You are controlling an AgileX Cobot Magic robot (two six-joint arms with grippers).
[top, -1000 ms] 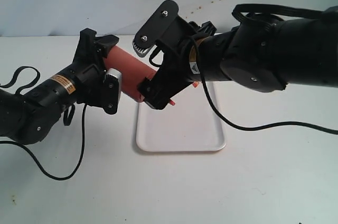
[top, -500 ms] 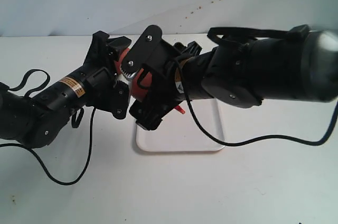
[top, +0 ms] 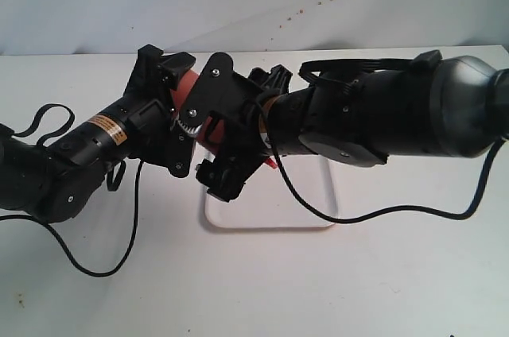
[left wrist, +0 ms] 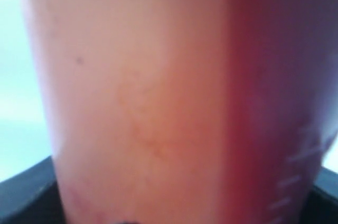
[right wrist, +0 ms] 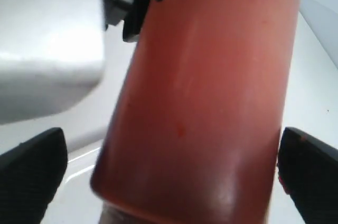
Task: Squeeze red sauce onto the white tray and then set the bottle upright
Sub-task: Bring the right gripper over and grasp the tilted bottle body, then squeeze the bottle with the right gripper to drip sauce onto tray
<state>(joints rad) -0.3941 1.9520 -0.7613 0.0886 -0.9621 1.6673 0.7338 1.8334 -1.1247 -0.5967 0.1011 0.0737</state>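
Observation:
The bottle (top: 184, 83) hangs tilted over the far-left end of the white tray (top: 278, 206), its red nozzle (top: 271, 164) pointing down toward the tray. My left gripper (top: 176, 106) is shut on the bottle's base end; its body (left wrist: 158, 102) fills the left wrist view. My right gripper (top: 201, 153) is open, with one jaw on each side of the bottle (right wrist: 200, 102) nearer the cap and a gap at one finger (right wrist: 31, 171). Red sauce shows dark through the plastic (left wrist: 274, 76). I see no drops on the visible part of the tray.
Black cables trail over the white table at the left (top: 95, 267) and in front of the tray (top: 382, 211). Small brownish-red specks dot the wall (top: 318, 1) behind. Both arms crowd the space above the tray's far half.
My right gripper has moved left and down, so its jaws now straddle the bottle. The left gripper has shifted the bottle slightly right and tilted it more steeply.

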